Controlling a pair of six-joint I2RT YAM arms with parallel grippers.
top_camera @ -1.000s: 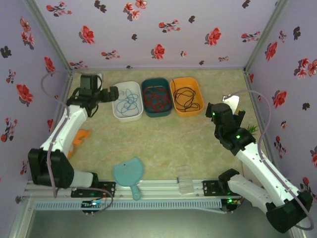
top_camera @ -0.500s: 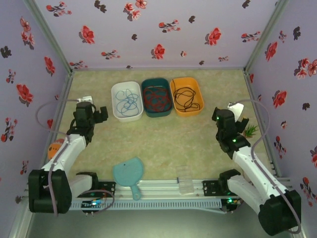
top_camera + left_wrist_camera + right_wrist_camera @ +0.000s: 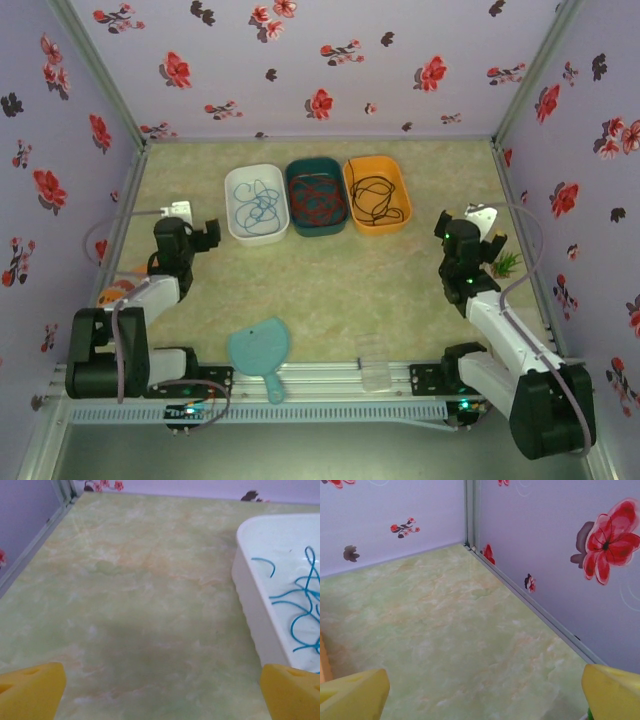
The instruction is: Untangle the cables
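Looks sorted, upper centre: blue cable (image 3: 258,203) in white tray (image 3: 232,228), red cable (image 3: 316,200) in teal tray (image 3: 291,178), black cable (image 3: 374,198) in orange tray (image 3: 404,192). Left gripper (image 3: 160,690) open, empty, low over desk (image 3: 330,290) just beside white tray; right gripper (image 3: 485,690) open, empty, right side. Risk: left gripper clips tray wall, blue loops spill out

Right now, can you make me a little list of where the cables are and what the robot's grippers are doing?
blue cable: in the white tray
red cable: in the teal tray, middle of the row
black cable: in the orange tray
left gripper: open, empty, beside the white tray
right gripper: open, empty, facing the back right corner
also on table: teal paddle near the front edge
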